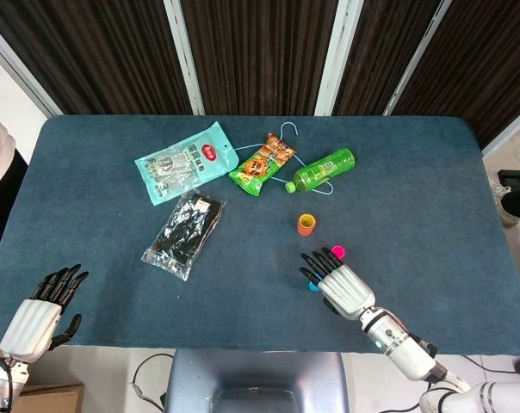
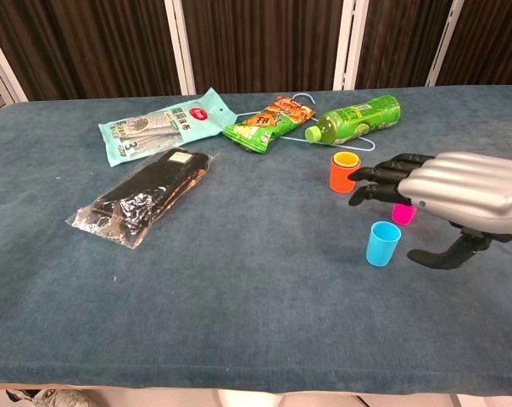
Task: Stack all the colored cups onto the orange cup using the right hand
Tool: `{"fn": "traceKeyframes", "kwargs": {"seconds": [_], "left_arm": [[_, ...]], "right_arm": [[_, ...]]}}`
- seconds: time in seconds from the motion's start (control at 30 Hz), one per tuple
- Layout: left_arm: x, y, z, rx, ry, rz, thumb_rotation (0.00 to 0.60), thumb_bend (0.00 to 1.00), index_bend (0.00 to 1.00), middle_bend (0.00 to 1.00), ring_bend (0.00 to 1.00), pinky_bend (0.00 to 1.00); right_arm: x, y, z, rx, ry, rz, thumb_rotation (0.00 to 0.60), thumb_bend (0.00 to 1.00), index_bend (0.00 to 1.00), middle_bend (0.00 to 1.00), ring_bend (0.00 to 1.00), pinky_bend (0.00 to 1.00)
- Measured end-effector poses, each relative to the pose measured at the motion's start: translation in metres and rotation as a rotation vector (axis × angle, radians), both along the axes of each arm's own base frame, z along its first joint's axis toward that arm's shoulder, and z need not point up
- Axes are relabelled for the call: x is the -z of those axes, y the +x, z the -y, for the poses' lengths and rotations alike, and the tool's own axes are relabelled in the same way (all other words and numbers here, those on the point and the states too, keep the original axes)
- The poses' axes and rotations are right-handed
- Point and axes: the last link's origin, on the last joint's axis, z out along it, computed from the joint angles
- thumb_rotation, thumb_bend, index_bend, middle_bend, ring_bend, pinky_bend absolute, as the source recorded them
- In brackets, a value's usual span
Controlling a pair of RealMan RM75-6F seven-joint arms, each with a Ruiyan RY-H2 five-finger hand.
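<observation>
The orange cup (image 1: 306, 225) (image 2: 342, 175) stands upright mid-table with a yellow cup (image 2: 346, 158) nested inside it. Nearer to me stand a pink cup (image 1: 337, 252) (image 2: 401, 214) and a blue cup (image 2: 382, 243) (image 1: 312, 285), both partly covered by my right hand in one view or the other. My right hand (image 1: 342, 283) (image 2: 453, 198) hovers open beside the blue cup, its fingers stretched over the pink one and holding nothing. My left hand (image 1: 41, 313) hangs open over the table's near left corner.
At the back lie a green bottle (image 1: 321, 170) (image 2: 359, 118) on a blue hanger (image 1: 287, 131), a snack bag (image 1: 262, 164), a teal packet (image 1: 184, 161) and a black packet (image 1: 184, 232). The table's front edge (image 2: 256, 386) runs well clear of the cups.
</observation>
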Motion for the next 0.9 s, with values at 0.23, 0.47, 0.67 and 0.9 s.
{"fn": "traceKeyframes", "kwargs": {"seconds": [0.23, 0.47, 0.67, 0.9], "left_arm": [[-0.001, -0.001, -0.001, -0.004, 0.003, 0.003, 0.6, 0.47, 0.0, 0.0, 0.0, 0.12], [-0.002, -0.001, -0.001, -0.004, 0.001, 0.006, 0.6, 0.47, 0.0, 0.0, 0.0, 0.12], [-0.003, -0.001, -0.001, -0.004, 0.003, 0.01, 0.6, 0.47, 0.0, 0.0, 0.0, 0.12], [-0.003, -0.001, -0.001, -0.005, 0.003, 0.008, 0.6, 0.47, 0.0, 0.0, 0.0, 0.12]], "right_arm": [[0.015, -0.006, 0.014, 0.024, -0.006, -0.018, 0.6, 0.47, 0.39, 0.0, 0.0, 0.0], [0.024, -0.003, 0.018, 0.024, -0.023, -0.003, 0.6, 0.47, 0.53, 0.01, 0.0, 0.0], [0.025, -0.001, 0.021, 0.03, -0.054, 0.007, 0.6, 0.47, 0.65, 0.08, 0.0, 0.0], [0.012, 0.013, 0.034, 0.04, -0.132, 0.101, 0.6, 0.47, 0.65, 0.09, 0.0, 0.01]]}}
